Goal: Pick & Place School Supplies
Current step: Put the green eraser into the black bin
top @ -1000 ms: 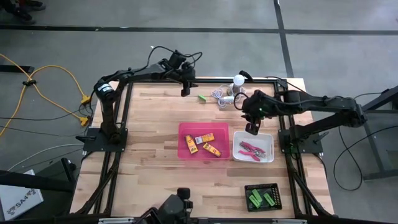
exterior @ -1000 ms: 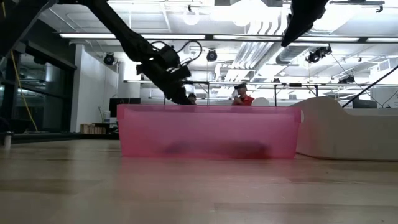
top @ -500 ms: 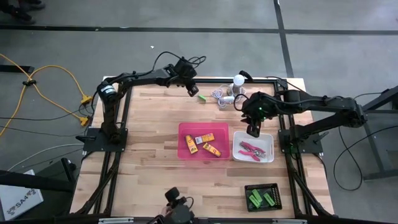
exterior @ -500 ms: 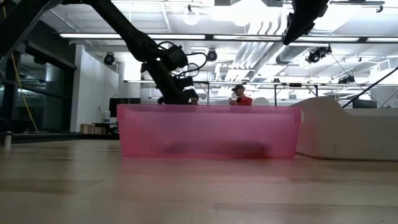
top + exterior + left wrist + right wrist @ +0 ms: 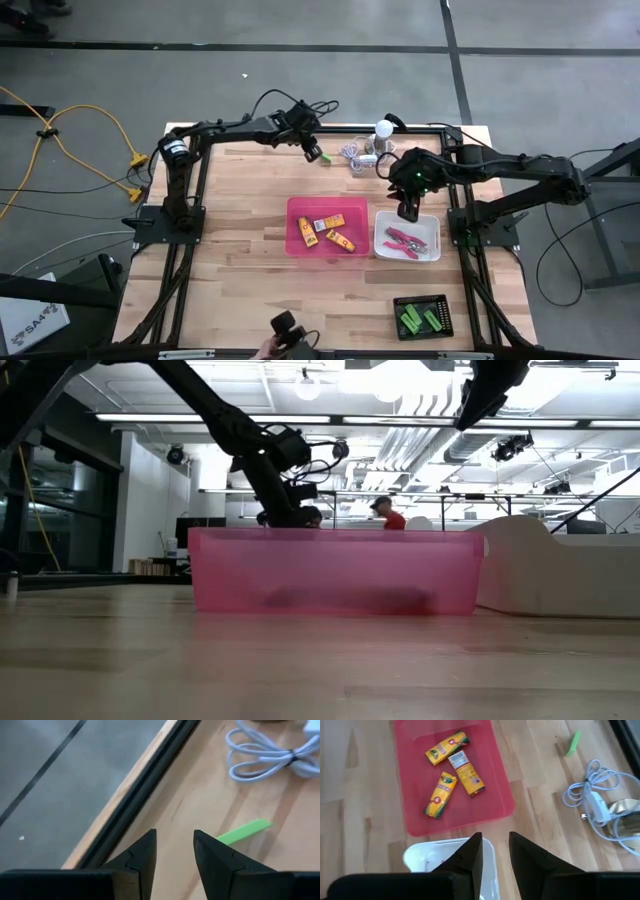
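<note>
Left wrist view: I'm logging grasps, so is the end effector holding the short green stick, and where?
Nothing is held: the left end effector is open and empty, beside the green stick.

Only legible txt: "SA4" on white box (image 5: 30, 318), floor, lower-left corner.

Overhead camera looks straight down, low camera level across; both share the pink tray (image 5: 327, 226)

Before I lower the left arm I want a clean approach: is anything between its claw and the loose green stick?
Nothing visible. The left claw hangs open just short of the green stick, with only bare table between; the grey cord lies beyond.
</note>
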### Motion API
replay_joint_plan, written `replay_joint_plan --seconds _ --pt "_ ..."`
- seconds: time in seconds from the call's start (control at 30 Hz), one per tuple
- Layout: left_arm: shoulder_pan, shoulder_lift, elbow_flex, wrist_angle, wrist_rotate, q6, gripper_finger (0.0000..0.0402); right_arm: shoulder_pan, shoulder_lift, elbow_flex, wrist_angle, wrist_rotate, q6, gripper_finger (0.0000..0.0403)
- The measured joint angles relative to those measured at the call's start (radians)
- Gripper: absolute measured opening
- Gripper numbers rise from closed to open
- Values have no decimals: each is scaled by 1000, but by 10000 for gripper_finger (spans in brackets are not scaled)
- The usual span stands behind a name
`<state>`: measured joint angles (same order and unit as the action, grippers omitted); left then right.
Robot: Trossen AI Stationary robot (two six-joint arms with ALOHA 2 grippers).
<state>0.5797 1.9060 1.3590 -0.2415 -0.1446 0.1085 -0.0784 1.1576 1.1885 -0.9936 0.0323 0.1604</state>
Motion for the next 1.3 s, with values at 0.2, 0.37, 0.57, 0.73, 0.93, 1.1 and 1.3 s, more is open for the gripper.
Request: replay_joint_plan --seconds 0.2,0.37,0.57,0.73,0.93,1.1,1.3 --pt "-29 0 0 8 -109 43 123 0 0 0 0 -35 0 84" --pt "-49 0 0 8 -188 -41 123 0 0 0 1 -43 3 84" --pt "-74 0 0 -40 -185 -6 123 0 0 0 0 -71 23 84" --pt "-107 -1 0 -91 -238 113 123 0 0 0 0 -88 27 84" --pt "-150 -1 0 -93 -250 373 123 0 0 0 0 -88 22 84" --pt "-183 -1 0 -90 -251 528 123 0 0 0 0 -88 21 84" --pt "-185 -1 0 -104 -219 617 101 0 0 0 0 -88 19 84"
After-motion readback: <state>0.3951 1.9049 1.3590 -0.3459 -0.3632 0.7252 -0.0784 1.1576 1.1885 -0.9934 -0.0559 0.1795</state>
